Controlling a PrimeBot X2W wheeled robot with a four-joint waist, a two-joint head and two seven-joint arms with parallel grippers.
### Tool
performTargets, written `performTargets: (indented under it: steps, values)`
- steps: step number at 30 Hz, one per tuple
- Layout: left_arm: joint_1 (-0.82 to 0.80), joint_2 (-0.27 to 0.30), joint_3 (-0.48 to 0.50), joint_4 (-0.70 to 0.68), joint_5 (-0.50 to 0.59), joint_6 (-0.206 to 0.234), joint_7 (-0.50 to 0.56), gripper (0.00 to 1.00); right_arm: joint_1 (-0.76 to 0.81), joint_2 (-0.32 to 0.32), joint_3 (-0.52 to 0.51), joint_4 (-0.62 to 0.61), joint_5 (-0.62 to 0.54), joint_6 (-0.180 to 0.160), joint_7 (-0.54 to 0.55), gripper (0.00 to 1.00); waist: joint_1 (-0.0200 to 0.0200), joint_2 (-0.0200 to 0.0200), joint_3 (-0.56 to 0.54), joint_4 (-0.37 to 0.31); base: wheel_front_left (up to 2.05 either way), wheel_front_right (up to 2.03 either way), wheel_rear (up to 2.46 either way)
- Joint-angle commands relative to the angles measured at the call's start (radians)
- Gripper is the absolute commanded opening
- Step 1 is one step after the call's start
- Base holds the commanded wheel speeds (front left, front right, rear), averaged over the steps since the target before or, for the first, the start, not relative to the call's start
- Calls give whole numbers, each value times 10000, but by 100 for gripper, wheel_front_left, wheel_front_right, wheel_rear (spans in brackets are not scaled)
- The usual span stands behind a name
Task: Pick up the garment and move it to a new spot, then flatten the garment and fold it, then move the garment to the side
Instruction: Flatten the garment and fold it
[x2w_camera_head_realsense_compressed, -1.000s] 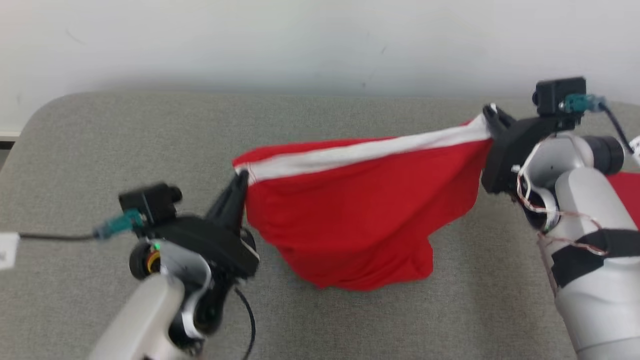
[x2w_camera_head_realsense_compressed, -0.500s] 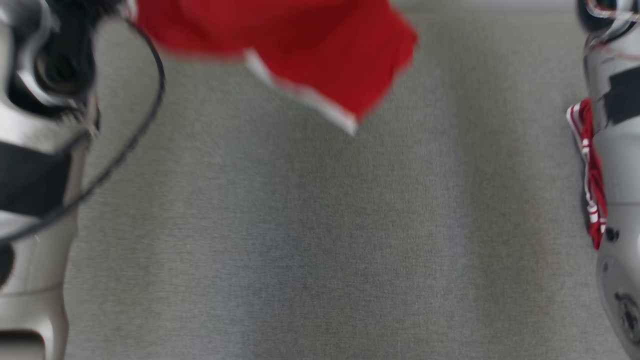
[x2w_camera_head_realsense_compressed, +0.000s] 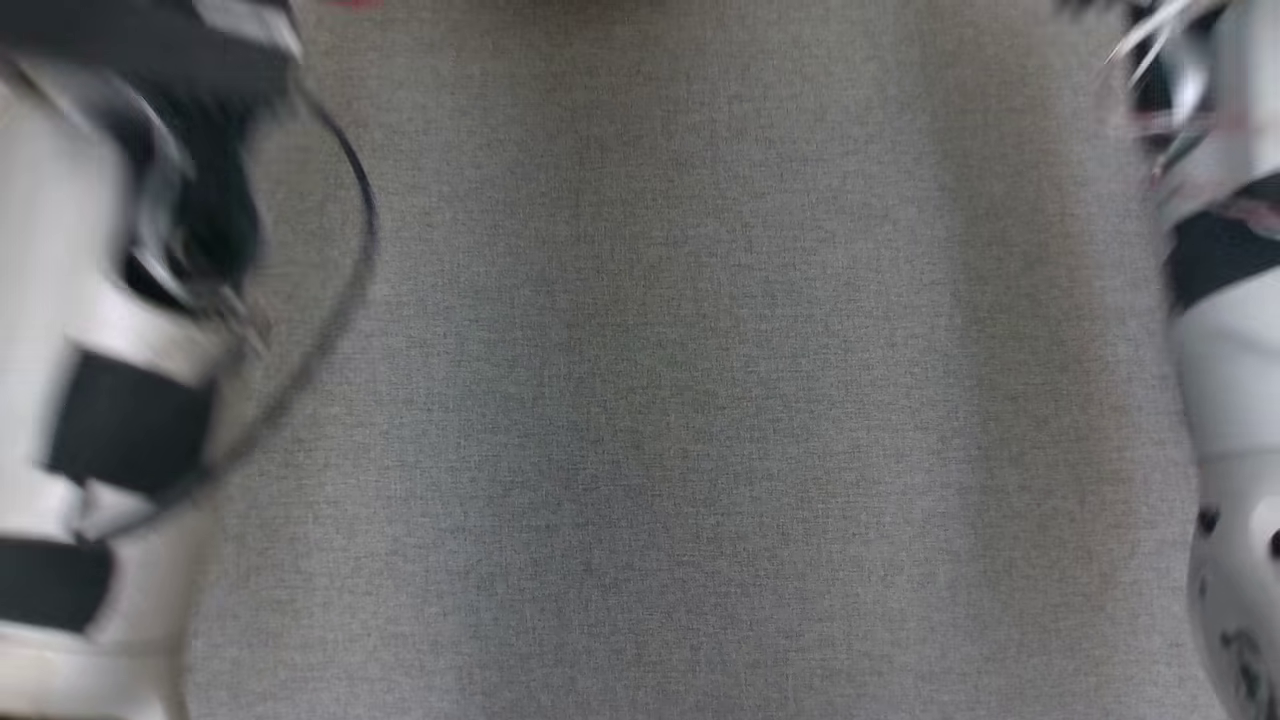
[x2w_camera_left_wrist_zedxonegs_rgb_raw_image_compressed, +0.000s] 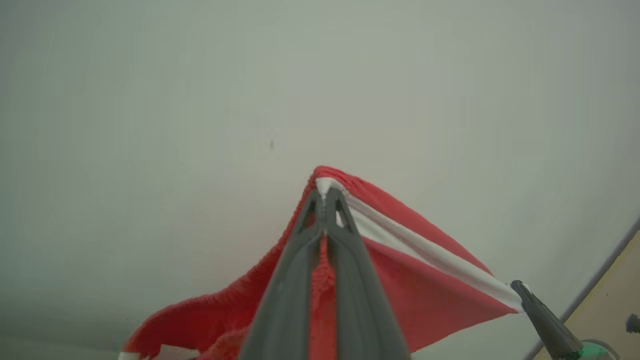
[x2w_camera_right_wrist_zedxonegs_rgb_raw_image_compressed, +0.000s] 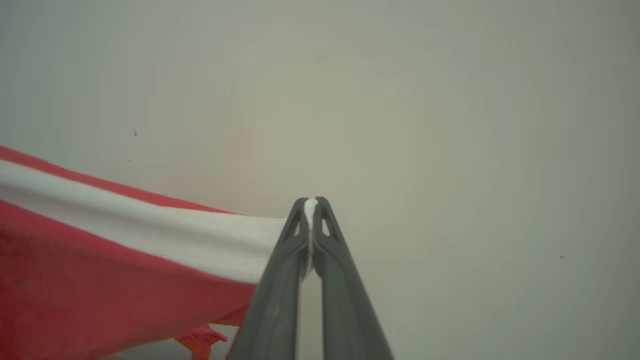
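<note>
The garment (x2w_camera_left_wrist_zedxonegs_rgb_raw_image_compressed: 420, 280) is red cloth with a white band along its top edge. It hangs stretched in the air between both grippers, in front of a pale wall. In the left wrist view my left gripper (x2w_camera_left_wrist_zedxonegs_rgb_raw_image_compressed: 325, 196) is shut on one corner of the band, and the other arm's dark fingertip (x2w_camera_left_wrist_zedxonegs_rgb_raw_image_compressed: 542, 320) holds the far corner at lower right. In the right wrist view my right gripper (x2w_camera_right_wrist_zedxonegs_rgb_raw_image_compressed: 311, 206) is shut on the white band of the garment (x2w_camera_right_wrist_zedxonegs_rgb_raw_image_compressed: 100, 280), which runs off to the left. In the head view my pale forearms stand blurred at both sides.
The grey fabric-covered table (x2w_camera_head_realsense_compressed: 680, 400) spreads below the head camera between the two forearms. A black cable (x2w_camera_head_realsense_compressed: 345, 260) loops beside the left forearm. A tan surface (x2w_camera_left_wrist_zedxonegs_rgb_raw_image_compressed: 612, 300) shows at the lower right of the left wrist view.
The head camera has tilted down, so the red garment has slid out of the top of its picture. Both grippers stay shut on the garment.
</note>
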Motion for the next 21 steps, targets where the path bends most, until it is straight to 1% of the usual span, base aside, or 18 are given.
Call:
performTargets:
  steps: [1,4,7,10,13,15,18,21]
  values:
    - [590,-85,-106,86,2,-68,-159,0,352,-71,191,203,74,-34,-29,0,-4,-2,-140,10,0,0,0]
    - [1946,-291,-825,203,97,-59,-346,0,1224,-223,787,555,423,-34,-35,0,-4,-2,-466,33,0,0,0]
    - [3320,-245,-1749,67,156,-63,-444,0,2265,-528,1324,384,969,-33,-41,0,-4,-2,-946,42,0,0,0]
    - [4592,73,-2653,-211,258,-63,-506,0,3458,-893,2061,-64,1662,-33,-43,0,-4,-2,-1519,35,0,0,0]
    - [5644,264,-3064,-443,459,-64,-536,0,4600,-1454,2508,-644,2441,-33,-31,0,-4,-2,-2163,37,0,0,0]
    - [6325,322,-3069,-664,641,-65,-544,0,5387,-1735,2646,-1001,2757,-33,-13,0,-4,-2,-2633,38,0,0,0]
    - [7483,165,-2682,-916,672,-53,-537,0,6673,-2011,2622,-1542,3091,-33,121,0,-4,-2,-3390,104,0,0,0]
    - [8444,-46,-2345,-1048,619,-52,-538,0,8072,-2363,2305,-2095,3248,-33,260,0,-4,-2,-4076,239,0,0,0]
